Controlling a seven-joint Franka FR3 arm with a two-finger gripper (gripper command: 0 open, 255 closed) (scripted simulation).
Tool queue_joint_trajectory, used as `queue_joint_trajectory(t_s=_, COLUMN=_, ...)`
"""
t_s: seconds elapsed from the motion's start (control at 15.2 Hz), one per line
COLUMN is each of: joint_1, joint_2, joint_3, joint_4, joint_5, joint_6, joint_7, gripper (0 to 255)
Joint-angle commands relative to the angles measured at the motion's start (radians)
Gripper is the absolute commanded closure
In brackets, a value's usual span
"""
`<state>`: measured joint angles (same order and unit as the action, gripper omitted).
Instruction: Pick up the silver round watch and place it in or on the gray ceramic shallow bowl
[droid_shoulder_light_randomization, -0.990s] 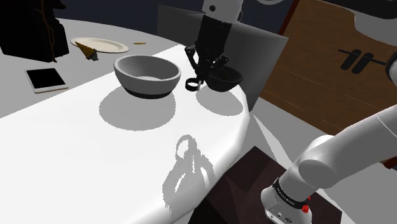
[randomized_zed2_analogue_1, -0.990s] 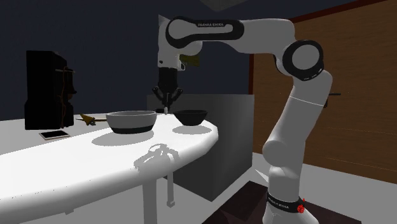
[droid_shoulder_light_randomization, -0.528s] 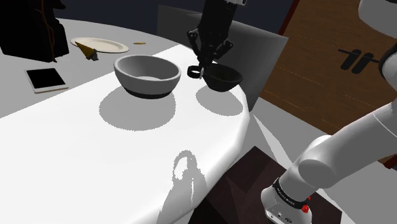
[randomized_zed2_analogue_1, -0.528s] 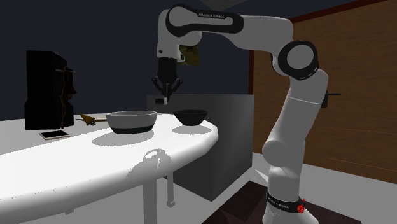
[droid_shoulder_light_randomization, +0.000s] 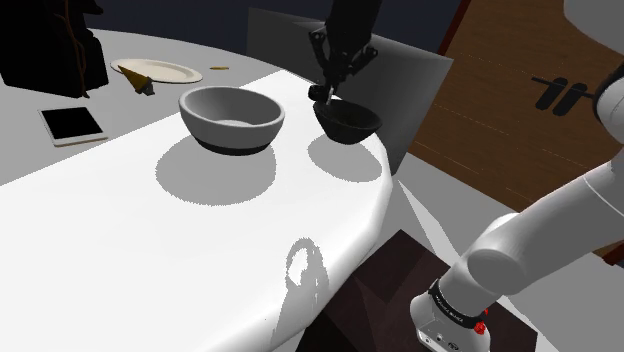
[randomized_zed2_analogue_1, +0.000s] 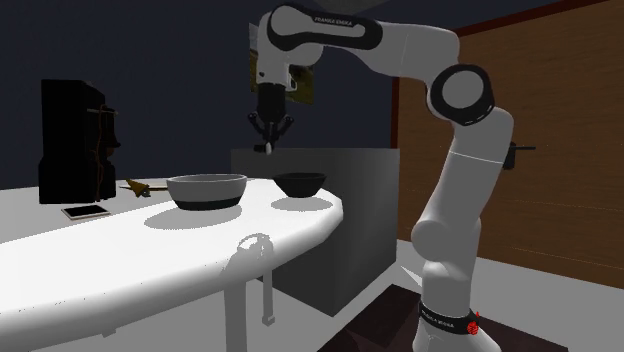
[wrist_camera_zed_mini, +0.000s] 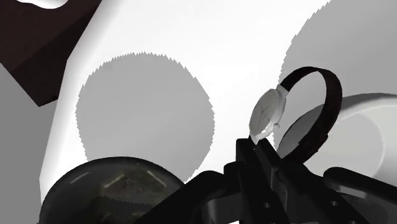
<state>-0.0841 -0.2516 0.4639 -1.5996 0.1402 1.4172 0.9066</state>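
Wrist view: gripper (wrist_camera_zed_mini: 257, 153) clamped on watch (wrist_camera_zed_mini: 266, 114), strap (wrist_camera_zed_mini: 329, 105) looping free, held high to clear gray bowl (droid_shoulder_light_randomization: 236, 128) rim.

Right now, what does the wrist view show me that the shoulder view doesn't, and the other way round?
Wrist view adds: the watch close up, with a pale round face and a dark strap loop, clasped in the gripper. Shoulder view adds: the plate and tablet further along the table, and the gripper raised in the air near the dark bowl. Both share: the gray bowl, the dark bowl, and their round shadows on the table.
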Motion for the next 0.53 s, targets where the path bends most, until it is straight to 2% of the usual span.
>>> queue_joint_trajectory(t_s=0.0, joint_1=-0.015, joint_2=-0.008, joint_3=-0.033, joint_4=-0.006, joint_5=-0.002, joint_6=-0.006, joint_7=-0.050, gripper=255)
queue_joint_trajectory(t_s=0.46, joint_1=-0.076, joint_2=0.009, joint_3=-0.146, joint_4=0.013, joint_5=-0.028, joint_6=-0.025, joint_7=-0.223, gripper=255)
